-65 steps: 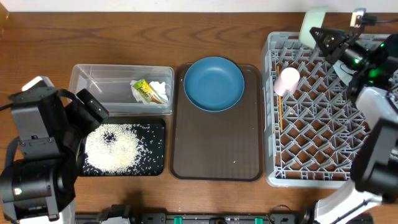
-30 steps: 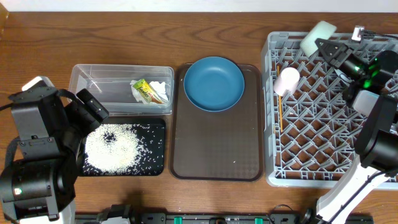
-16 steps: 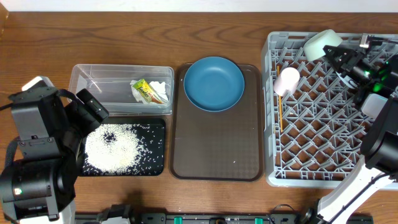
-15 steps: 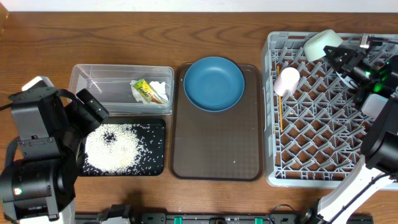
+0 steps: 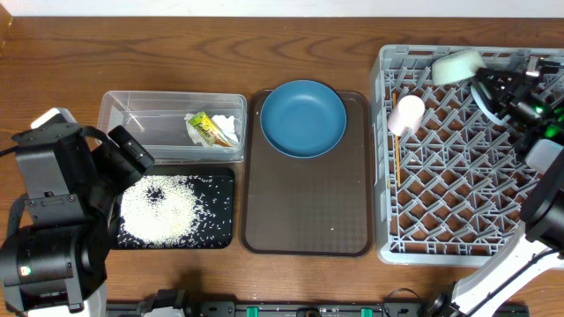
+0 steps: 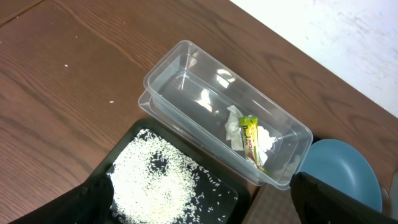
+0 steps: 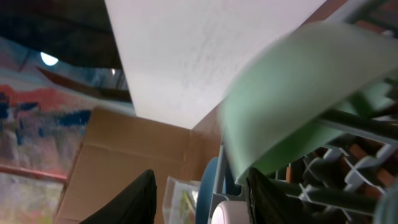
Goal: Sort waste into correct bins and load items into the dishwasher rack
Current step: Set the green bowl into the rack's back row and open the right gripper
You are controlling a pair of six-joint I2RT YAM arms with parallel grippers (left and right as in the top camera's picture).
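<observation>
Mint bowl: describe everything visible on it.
The pale mint bowl looks like smooth, plain matte plastic. It is tipped on its side, leaning on the pegs at the far edge of the grey rack, farther back than the pinkish cup. The right gripper sits just beside it, open; contact cannot be told.

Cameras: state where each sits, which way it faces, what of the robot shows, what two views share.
Overhead: above the table, straight down on tub, black tray, plate, rack; left arm and right arm show.
Left wrist: on the left arm, looking down at tub, rice, plate edge; its fingers in the bottom corners.
Right wrist: low at the rack, facing sideways past the mint bowl; its fingers at the bottom.
Shared: overhead and left wrist both show tub, rice, plate.
</observation>
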